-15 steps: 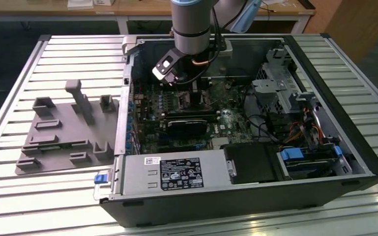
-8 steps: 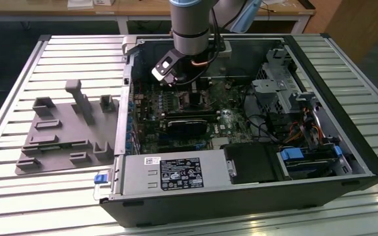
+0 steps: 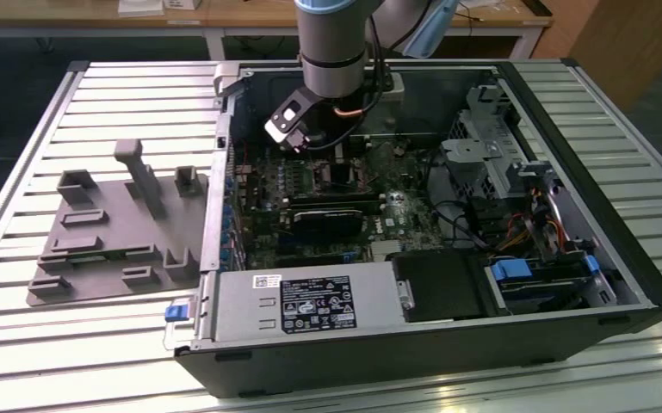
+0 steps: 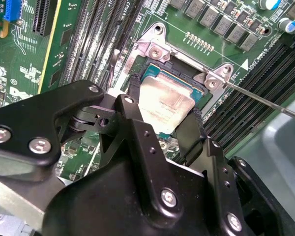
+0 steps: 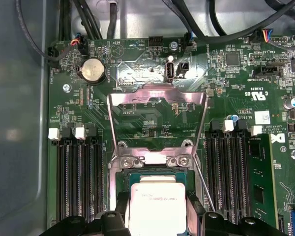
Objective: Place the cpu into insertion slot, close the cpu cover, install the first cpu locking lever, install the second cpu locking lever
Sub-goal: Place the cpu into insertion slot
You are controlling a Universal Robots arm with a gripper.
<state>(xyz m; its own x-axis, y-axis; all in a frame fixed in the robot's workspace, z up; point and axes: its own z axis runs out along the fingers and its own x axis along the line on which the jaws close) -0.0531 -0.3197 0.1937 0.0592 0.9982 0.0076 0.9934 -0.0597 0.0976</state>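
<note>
The cpu [image 4: 164, 105] is held clamped by the gripper [image 4: 166, 102] over the insertion slot [image 4: 179, 69] — the cpu cover [image 5: 157, 97] is laid back, evidently clearing entry.

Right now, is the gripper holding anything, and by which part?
The gripper holds the cpu by two opposite side edges, metal top uncovered, right over the insertion slot. The cpu cover stands open.
</note>
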